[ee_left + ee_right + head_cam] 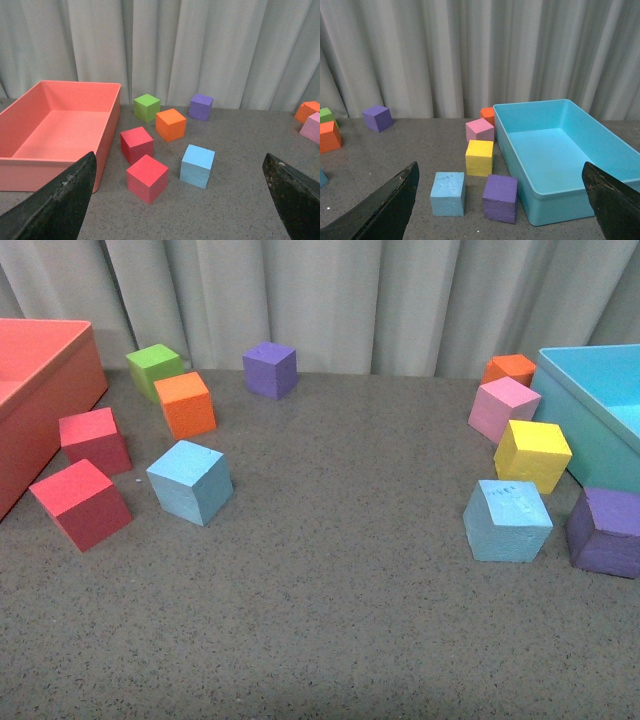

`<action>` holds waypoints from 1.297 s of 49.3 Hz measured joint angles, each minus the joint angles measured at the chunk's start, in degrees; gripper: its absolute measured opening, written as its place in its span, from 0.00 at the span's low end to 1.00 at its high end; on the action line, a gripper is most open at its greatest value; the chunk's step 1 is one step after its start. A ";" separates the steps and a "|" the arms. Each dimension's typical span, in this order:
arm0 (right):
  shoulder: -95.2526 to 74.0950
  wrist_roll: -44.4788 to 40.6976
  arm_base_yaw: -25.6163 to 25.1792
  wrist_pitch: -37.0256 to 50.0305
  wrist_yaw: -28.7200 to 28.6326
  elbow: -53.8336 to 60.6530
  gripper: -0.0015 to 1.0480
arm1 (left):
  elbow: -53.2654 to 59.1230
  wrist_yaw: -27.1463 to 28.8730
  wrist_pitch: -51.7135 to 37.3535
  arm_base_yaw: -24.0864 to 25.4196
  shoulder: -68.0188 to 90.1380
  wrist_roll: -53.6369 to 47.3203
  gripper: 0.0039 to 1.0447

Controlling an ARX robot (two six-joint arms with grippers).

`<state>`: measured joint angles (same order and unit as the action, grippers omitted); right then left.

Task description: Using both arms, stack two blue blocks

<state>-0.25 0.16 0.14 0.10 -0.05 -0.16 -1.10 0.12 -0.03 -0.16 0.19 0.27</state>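
One light blue block (190,481) sits on the grey table at the left, beside two red cubes; it also shows in the left wrist view (197,165). The other blue block (507,521), with faint pen marks on top, sits at the right between a yellow and a purple cube; it also shows in the right wrist view (448,193). Neither arm shows in the front view. My left gripper (180,200) is open and empty, back from its block. My right gripper (500,200) is open and empty, back from its block.
A salmon-red bin (40,400) stands at far left, a turquoise bin (590,430) at far right. Red cubes (82,502), orange (185,404), green (154,366) and purple (270,369) cubes lie left; pink (504,408), yellow (532,454), orange (510,369) and purple (606,531) cubes lie right. A curtain hangs behind.
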 joint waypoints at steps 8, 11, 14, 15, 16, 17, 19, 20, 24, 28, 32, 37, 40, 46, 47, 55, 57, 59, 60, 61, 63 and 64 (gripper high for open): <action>0.00 0.00 0.00 0.00 0.00 0.00 0.91 | 0.00 0.00 0.00 0.00 0.00 0.00 0.94; 0.00 0.00 0.00 0.00 0.00 0.00 0.91 | 0.00 0.00 0.00 0.00 0.00 0.00 0.94; 0.00 0.00 0.00 0.00 0.00 0.00 0.91 | 0.00 0.00 0.00 0.00 0.00 0.00 0.94; 0.00 0.00 0.00 0.00 0.00 0.00 0.91 | 0.00 0.00 0.00 0.00 0.00 0.00 0.94; 0.00 0.00 0.00 0.00 0.00 0.00 0.91 | 0.00 0.00 0.00 0.00 0.00 0.00 0.94; 0.00 0.00 0.00 0.00 0.00 0.00 0.91 | 0.00 0.00 0.00 0.00 0.00 0.00 0.94; -0.37 -1.14 0.63 -0.48 2.14 -0.09 0.91 | 0.00 0.00 0.00 0.00 0.00 0.00 0.94; -1.25 -3.19 1.97 -1.88 6.88 -0.66 0.91 | 0.00 0.00 0.00 0.00 0.00 0.00 0.94; -7.28 -9.31 5.09 -2.80 18.64 -2.21 0.91 | 0.00 0.04 0.00 0.00 0.00 0.00 0.94; -14.45 -11.32 5.20 -0.13 20.50 -3.43 0.91 | 0.00 0.02 0.00 0.00 -0.02 0.00 0.94; -23.47 -11.63 5.25 5.29 19.45 -4.94 0.91 | 0.00 0.00 0.00 0.00 -0.02 0.00 0.94; -37.22 -10.34 5.53 13.31 16.68 -8.72 0.91 | 0.00 0.00 0.00 0.00 -0.02 0.00 0.94; -45.11 -9.09 6.03 16.52 15.23 -11.78 0.91 | 0.00 0.00 0.00 0.00 -0.02 0.00 0.94; -67.43 -4.85 7.87 16.22 9.27 -23.02 0.91 | 0.00 0.00 0.00 0.00 -0.02 0.00 0.94; -71.25 -3.67 8.17 15.04 8.35 -25.46 0.91 | 0.00 0.00 0.00 0.00 -0.02 0.00 0.94; -86.68 1.86 9.16 7.08 4.87 -37.64 0.91 | 0.00 0.00 0.00 0.00 -0.02 0.00 0.94; -89.46 2.99 9.27 4.94 4.35 -40.24 0.91 | 0.00 0.00 0.00 0.00 -0.02 0.00 0.94; -93.59 4.94 9.51 1.79 3.61 -44.19 0.91 | 0.00 0.00 0.00 0.00 -0.02 0.00 0.94; -95.14 5.90 9.62 0.55 3.04 -45.72 0.91 | 0.00 0.00 0.00 0.00 -0.02 0.00 0.94; -97.24 6.73 9.77 -1.42 2.62 -47.84 0.91 | 0.00 0.00 0.00 0.00 -0.02 0.00 0.94; -99.97 7.45 10.08 -3.26 2.78 -50.42 0.91 | 0.00 0.00 0.00 0.00 -0.02 0.00 0.94; -100.78 7.87 10.19 -3.78 2.78 -51.19 0.91 | 0.00 0.00 0.00 0.00 -0.02 0.00 0.94</action>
<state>-101.03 8.03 10.33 -3.68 2.72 -51.35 -1.10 0.12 -0.03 -0.16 0.16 0.27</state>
